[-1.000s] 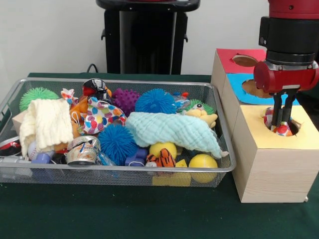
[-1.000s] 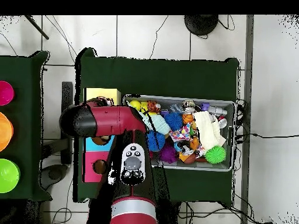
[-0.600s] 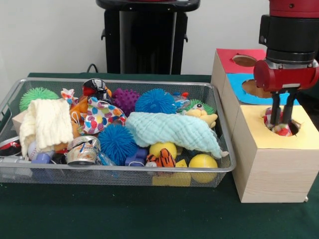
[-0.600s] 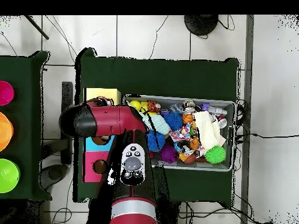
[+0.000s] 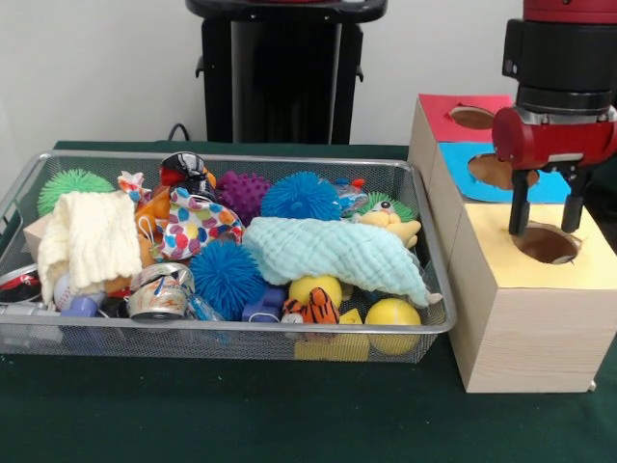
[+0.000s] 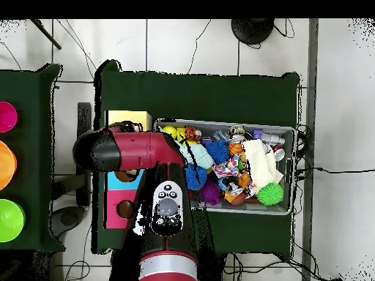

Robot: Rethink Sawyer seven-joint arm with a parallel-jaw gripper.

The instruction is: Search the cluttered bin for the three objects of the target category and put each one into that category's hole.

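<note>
Gripper (image 5: 546,228) hangs above hole (image 5: 547,244) in yellow box top (image 5: 501,256), fingers spread, empty. Hole shows nothing inside. Remaining candidates lie in wire bin (image 5: 424,231): polka-dot item (image 5: 196,224) near centre-left, partly buried. Judged light, soft, deformable; grasp exposed upper edge, clear of mint cloth (image 5: 333,253), which snags easily.

The red and black arm (image 5: 564,87) came down from above at the right side, wrist vertical. Its gripper (image 5: 547,214) hung with both black fingers (image 5: 518,207) spread apart, pointing straight down and empty. From overhead, the arm (image 6: 135,150) lay bent at the elbow.
</note>
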